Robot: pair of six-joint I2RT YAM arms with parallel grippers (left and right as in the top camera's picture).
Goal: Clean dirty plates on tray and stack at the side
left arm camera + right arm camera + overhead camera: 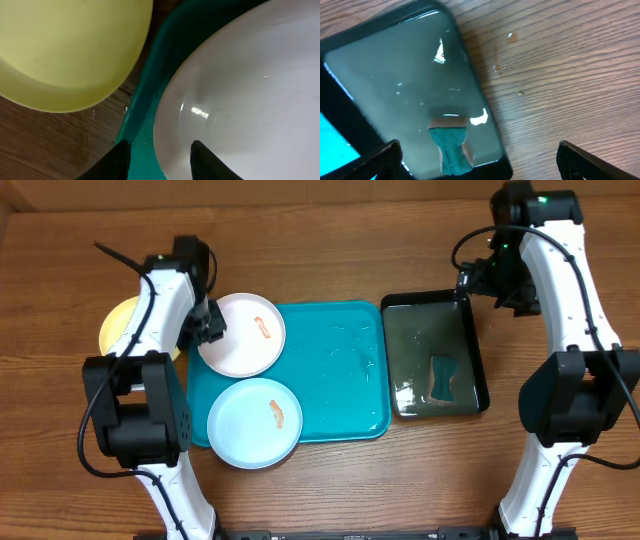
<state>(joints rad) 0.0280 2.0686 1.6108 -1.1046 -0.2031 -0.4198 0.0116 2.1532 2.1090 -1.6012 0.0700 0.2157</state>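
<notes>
The teal tray (335, 375) lies mid-table. A white plate (245, 332) with an orange smear rests on its upper left corner. A light blue plate (255, 422), also smeared, overhangs the front left. The lime green plate (118, 325) sits on the wood left of the tray, partly under my left arm. My left gripper (208, 325) is open at the white plate's left rim. One finger (117, 160) stands by the tray's rim (142, 105), the other over the white plate (250, 90); the green plate (65, 50) lies beside. My right gripper (482, 159) is wide open and empty.
A black basin (470, 340) of murky water stands right of the tray, with a teal sponge (442, 377) lying in it. My right gripper (468, 280) hovers over the basin's far right corner (470, 65). The sponge (451, 147) shows under the water.
</notes>
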